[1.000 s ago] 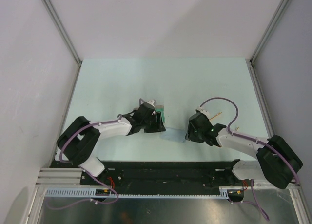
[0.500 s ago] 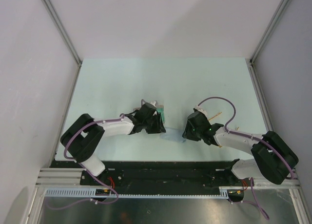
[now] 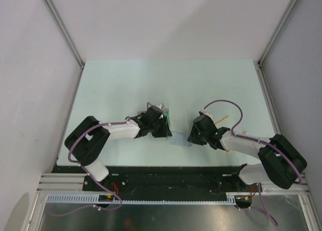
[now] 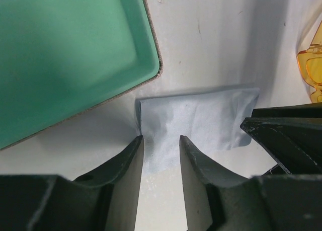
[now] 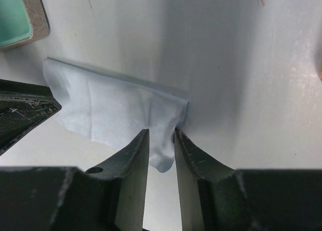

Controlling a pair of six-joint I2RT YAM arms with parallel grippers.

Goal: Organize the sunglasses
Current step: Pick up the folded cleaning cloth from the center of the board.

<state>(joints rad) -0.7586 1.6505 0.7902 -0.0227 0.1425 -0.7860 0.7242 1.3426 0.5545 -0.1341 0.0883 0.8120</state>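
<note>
Two grippers set at opposite ends of blue cloth (image 4: 201, 115), likely for folding it. Left gripper (image 4: 160, 140) jaws apart astride one edge. Right gripper (image 5: 161, 133) jaws narrowly apart astride far corner. Sunglasses (image 4: 311, 65) seen ahead-right of left gripper, untouched. Case (image 4: 65, 50) seen ahead-left.

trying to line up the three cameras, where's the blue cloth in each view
top external: blue cloth sits low centre, just right of and nearer than the green-lined case.
left wrist: the cloth is at centre, below and right of the case's rounded corner.
right wrist: the cloth lies centre-left, with the case in the top-left corner.
shared landmark: the case's green inside, next to the cloth in all three views.
</note>
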